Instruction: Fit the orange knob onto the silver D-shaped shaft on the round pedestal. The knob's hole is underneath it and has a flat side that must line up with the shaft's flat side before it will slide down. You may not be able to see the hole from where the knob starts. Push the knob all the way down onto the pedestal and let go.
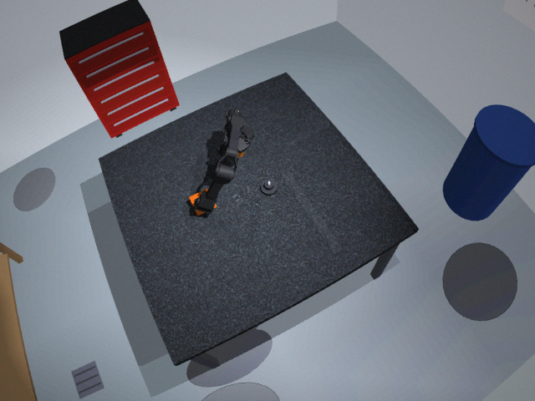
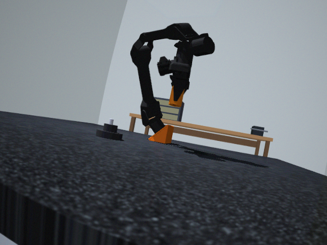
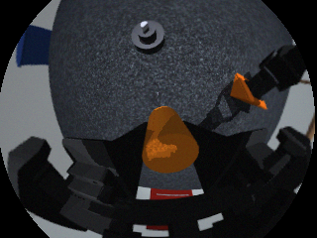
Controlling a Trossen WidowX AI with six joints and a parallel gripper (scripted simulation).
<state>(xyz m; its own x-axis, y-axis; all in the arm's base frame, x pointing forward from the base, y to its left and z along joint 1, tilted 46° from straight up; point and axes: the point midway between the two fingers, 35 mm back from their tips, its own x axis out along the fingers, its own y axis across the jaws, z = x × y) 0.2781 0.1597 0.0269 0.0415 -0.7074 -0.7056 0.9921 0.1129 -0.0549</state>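
The orange knob (image 1: 241,154) (image 2: 175,101) (image 3: 165,144) is between the fingers of my gripper (image 2: 178,96) (image 3: 164,125), which is shut on it and holds it high above the table. In the exterior view the knob hangs nearly upright, slightly tilted, with its underside facing down; the hole's flat side cannot be made out. The dark round pedestal (image 1: 269,190) (image 2: 108,135) (image 3: 140,45) stands on the table, apart from the knob, with the silver shaft (image 1: 268,183) (image 2: 111,121) (image 3: 144,24) pointing up from its middle. In the wrist view the pedestal is beyond the knob, toward the top.
The arm's orange base (image 1: 194,198) (image 2: 165,135) (image 3: 243,91) stands on the dark speckled table (image 1: 259,259) (image 2: 158,184) (image 3: 99,89). A red drawer cabinet (image 1: 123,82) and a blue barrel (image 1: 483,172) (image 3: 36,47) stand off the table. A wooden bench (image 2: 206,127) is behind.
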